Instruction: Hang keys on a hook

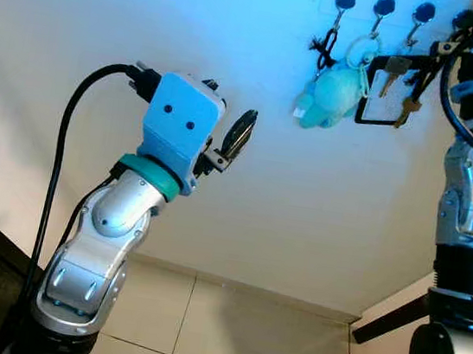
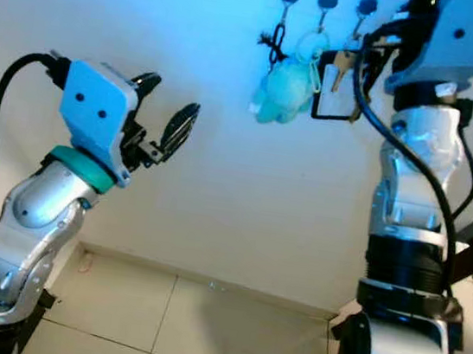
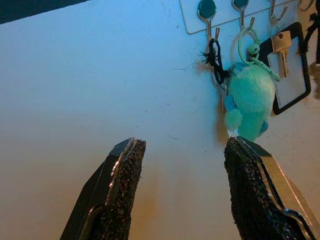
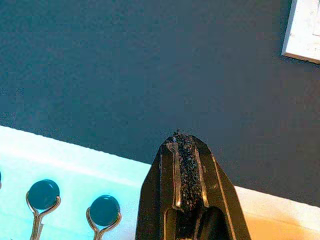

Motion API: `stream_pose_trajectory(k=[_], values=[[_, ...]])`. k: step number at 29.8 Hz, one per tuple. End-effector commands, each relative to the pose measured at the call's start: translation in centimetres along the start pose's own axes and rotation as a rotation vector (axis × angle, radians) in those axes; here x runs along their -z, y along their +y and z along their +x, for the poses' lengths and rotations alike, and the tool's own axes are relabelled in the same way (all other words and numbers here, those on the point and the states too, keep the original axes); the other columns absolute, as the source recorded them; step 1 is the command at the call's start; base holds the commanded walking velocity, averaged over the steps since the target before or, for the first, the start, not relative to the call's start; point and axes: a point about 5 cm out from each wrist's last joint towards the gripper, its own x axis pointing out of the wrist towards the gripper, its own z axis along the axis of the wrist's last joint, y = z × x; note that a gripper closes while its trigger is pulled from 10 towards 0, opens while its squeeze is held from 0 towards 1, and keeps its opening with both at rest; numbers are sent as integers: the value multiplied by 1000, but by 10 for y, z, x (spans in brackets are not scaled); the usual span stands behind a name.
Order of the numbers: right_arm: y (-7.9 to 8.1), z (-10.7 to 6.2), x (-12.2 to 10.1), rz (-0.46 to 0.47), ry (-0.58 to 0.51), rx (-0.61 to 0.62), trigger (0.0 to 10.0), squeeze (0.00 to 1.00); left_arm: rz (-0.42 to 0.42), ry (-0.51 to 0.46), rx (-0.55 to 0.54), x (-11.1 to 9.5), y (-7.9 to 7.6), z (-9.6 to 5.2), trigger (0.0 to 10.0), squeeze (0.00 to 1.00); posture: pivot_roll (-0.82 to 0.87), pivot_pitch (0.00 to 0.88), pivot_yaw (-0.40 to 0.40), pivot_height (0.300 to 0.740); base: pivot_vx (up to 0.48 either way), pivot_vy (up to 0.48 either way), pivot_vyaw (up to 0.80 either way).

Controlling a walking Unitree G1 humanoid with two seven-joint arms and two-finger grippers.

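My left pincer [image 3: 182, 192] apart, empty, mid-left. My right pincer [image 4: 187, 172] together at hooks [image 1: 384, 6], upper right; keys [image 1: 396, 71] partly hidden behind it.

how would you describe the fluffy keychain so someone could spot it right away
High on the white wall runs a row of dark-knobbed hooks. From one hangs a plush toy on a pale ring, between a black loop and a black-framed tag with keys. It is the only soft, turquoise thing there.
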Motion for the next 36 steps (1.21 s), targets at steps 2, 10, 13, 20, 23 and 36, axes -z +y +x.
stream_pose_trajectory(k=[2, 10, 13, 20, 23, 36], values=[[-1, 2, -5, -16, -15, -6, 10000, 0, 2, 15, 5, 3, -1, -1, 10000, 0, -50, 101, 118, 740, 0, 0, 0], [-2, -1, -2, -24, -3, -1, 10000, 0, 4, 16, 7, 3, 0, -1, 10000, 0, -50, 100, 121, 740, 0, 0, 0], [-3, -1, -2, -24, -2, -3, 10000, 0, 4, 16, 6, 3, 0, -1, 10000, 0, -49, 99, 121, 740, 0, 0, 0], [-3, -2, 3, -28, 13, -4, 10000, 0, 5, 17, 6, 3, 0, -1, 10000, 0, -49, 99, 121, 740, 0, 0, 0], [-3, -2, 6, -29, 25, -4, 10000, 0, 6, 17, 7, 3, 0, -1, 10000, 0, -47, 101, 122, 740, 0, 0, 0], [-3, -4, 18, -22, 66, 2, 10000, 0, 7, 19, 6, 3, 0, -1, 10000, 0, -38, 102, 120, 740, 0, 0, 0]])
